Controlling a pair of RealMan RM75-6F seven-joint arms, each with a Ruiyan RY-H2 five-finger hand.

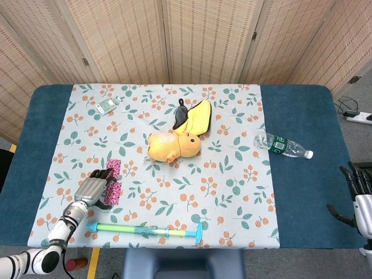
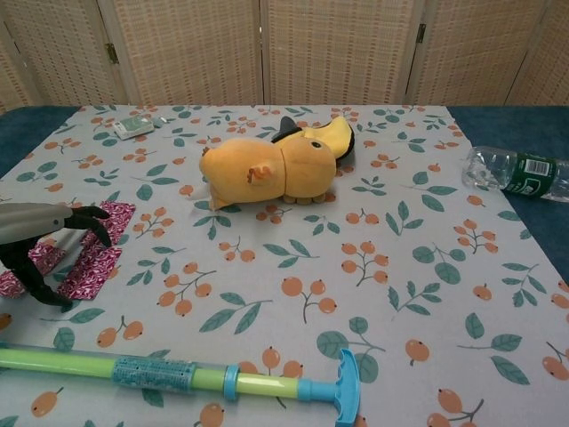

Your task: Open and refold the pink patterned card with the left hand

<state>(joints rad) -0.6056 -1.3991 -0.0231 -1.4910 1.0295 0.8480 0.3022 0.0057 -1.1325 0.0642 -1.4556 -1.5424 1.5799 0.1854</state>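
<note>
Presently the pink patterned card (image 2: 89, 253) lies open near the worktop's front-left corner, its long axis running front to back. The left hand (image 1: 93, 188) is down at the card's left half, fingers (image 2: 89, 221) spread and grasping nothing. The right hand (image 1: 357, 195) hangs off the right edge, well apart, fingers released.

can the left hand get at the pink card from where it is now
Probably yes: the left hand is already down at the pink card lying open on the tablecloth, and nothing lies between them. The toy stick sits nearer the table edge, clear of it.

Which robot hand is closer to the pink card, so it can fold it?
The left hand. It is right at the pink card, while the right hand sits off beyond the table's right edge.
</note>
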